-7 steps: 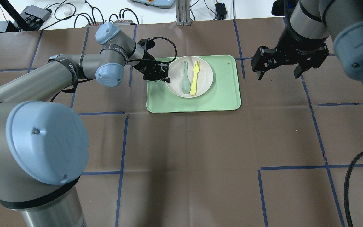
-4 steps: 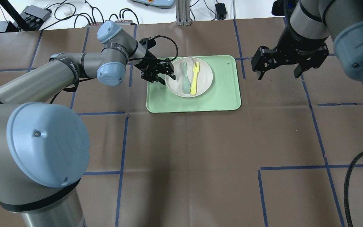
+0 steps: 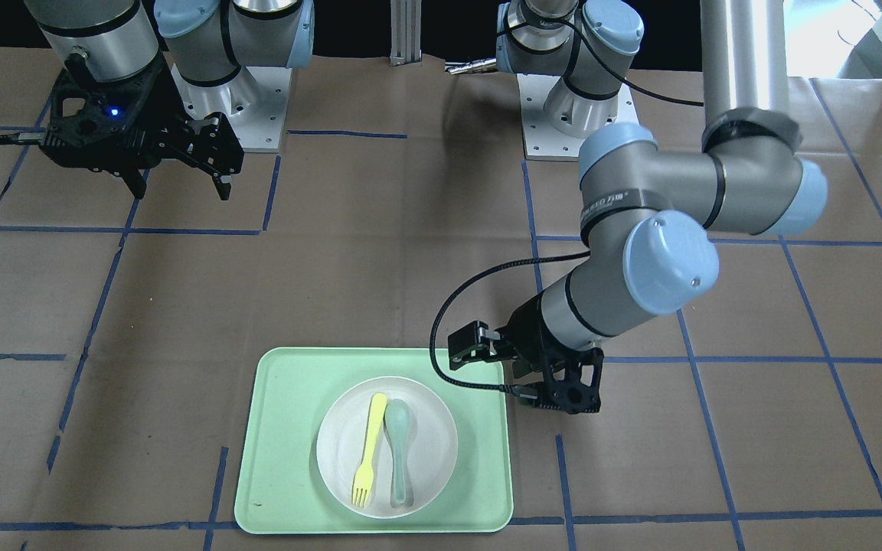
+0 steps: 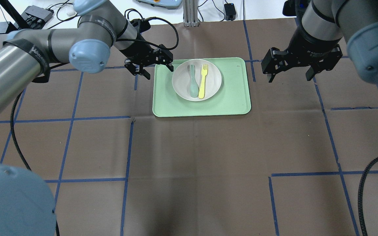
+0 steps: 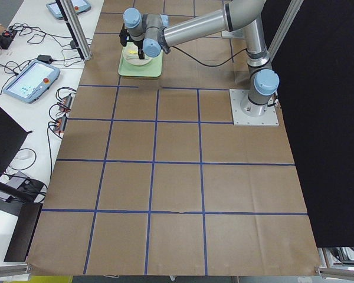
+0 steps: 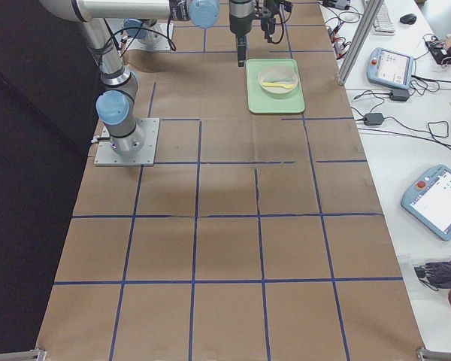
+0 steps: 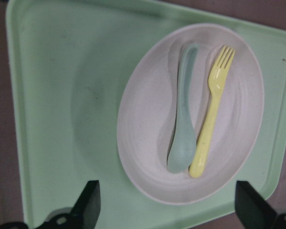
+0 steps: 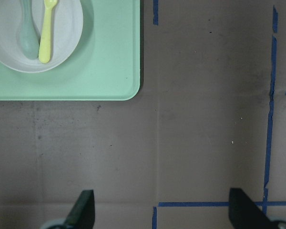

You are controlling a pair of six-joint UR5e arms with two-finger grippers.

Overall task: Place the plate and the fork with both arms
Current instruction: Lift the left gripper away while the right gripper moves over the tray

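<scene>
Plate (image 4: 213,78): is sitting on the mint-green tray (image 4: 231,98), close to the tray's far edge and roughly midway across it; nothing is gripping it.
Left arm (image 4: 54,46): is reaching in across the counter (image 4: 195,170) from the left of the overhead view toward the tray's far left corner.
Left gripper (image 4: 160,73): is hovering above the tray's left edge and holding nothing. Its fingers (image 7: 88,205) are spread wide. In the overhead view one tip is showing over the counter and the other over the tray's rim, just beside the plate. Its wrist camera is looking down on the plate and both utensils.
Spoon (image 4: 193,82): the grey-green one is lying in the left half of the plate, with its bowl toward the robot and its handle pointing away.
Fork (image 4: 203,82): is lying in the plate just right of the spoon and parallel to it, tines pointing away from the robot. Whether the two are touching cannot be told.
Right arm (image 4: 317,29): is coming in from the upper right of the overhead view.
Right gripper (image 4: 288,79): is hanging above bare counter, well to the right of the tray. Its fingers (image 8: 82,207) are spread wide and are carrying nothing.
</scene>
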